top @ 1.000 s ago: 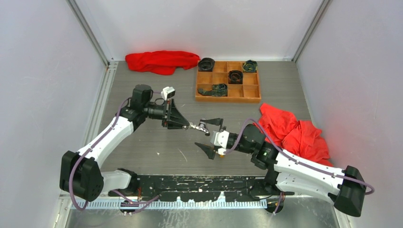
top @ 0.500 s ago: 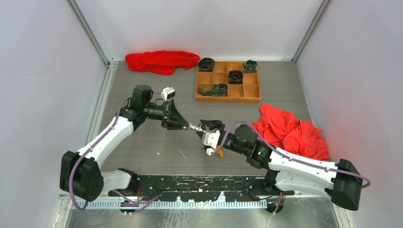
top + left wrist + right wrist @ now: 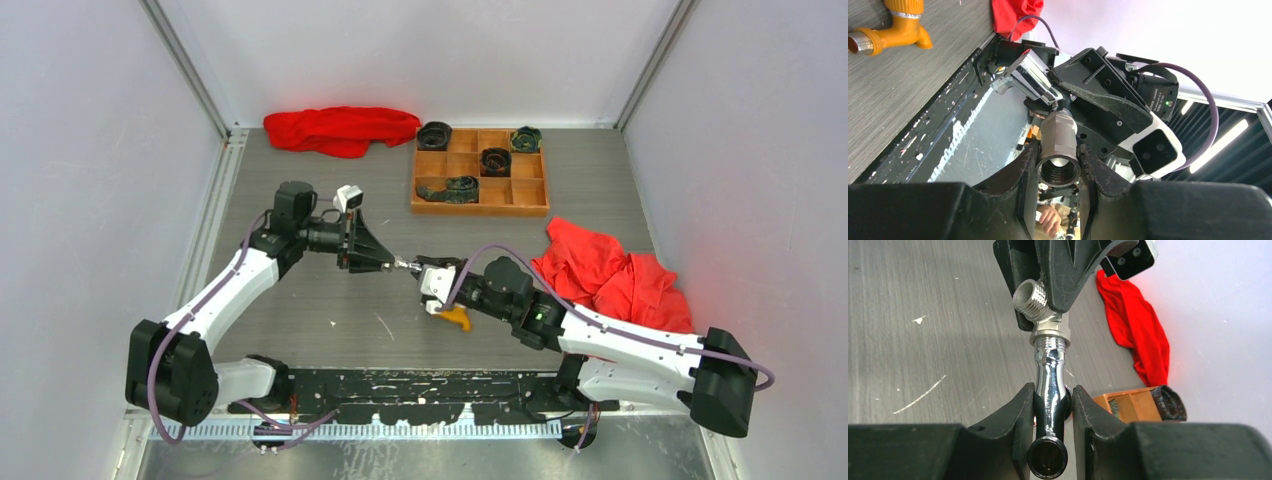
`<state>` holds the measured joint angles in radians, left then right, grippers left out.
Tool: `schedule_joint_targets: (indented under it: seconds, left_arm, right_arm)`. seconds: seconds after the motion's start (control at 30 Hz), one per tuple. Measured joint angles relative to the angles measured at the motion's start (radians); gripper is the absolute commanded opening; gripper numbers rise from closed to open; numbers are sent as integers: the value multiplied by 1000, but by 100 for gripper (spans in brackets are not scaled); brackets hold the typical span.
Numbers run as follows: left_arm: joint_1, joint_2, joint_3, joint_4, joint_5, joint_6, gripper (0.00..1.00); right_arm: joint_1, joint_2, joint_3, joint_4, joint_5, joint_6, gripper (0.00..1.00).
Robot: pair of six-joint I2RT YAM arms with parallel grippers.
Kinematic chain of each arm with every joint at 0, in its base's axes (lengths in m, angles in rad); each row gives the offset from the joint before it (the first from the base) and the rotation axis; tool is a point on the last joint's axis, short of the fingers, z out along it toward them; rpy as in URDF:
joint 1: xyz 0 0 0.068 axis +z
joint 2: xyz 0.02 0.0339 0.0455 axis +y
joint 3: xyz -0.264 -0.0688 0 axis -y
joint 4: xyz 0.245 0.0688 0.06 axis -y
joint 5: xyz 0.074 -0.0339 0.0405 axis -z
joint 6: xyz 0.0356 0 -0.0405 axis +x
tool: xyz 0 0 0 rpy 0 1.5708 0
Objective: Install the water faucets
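My right gripper (image 3: pixel 1052 412), fingers closed tight on the silver faucet (image 3: pixel 1050 367), pinches its curved, mirror-bright stem just above a dark round end. My left gripper (image 3: pixel 1058 167) clamps the piece by its dull grey barrel, whose threaded mouth faces that wrist's camera. A ribbed silver thread juts from the body. The faucet hangs above the table (image 3: pixel 300 320), between my two arms. The orange-yellow faucet (image 3: pixel 458 318), with its bent spout, lies on the table beside my right wrist.
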<state>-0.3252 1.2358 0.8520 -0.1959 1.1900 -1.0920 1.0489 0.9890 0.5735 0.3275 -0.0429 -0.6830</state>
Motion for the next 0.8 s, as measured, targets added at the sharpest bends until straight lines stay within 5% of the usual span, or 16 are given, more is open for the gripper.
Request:
schedule_joint_targets:
  seconds: [0.5,0.8]
  left_arm:
    - [8,-46,-34,34,-20,-7,0]
    - [13,-80,-51,32,-50,-10,0]
  right_arm:
    - [-33,87,127,-158,-91,421,1]
    - [-169,160,148,-108,-372,737,1]
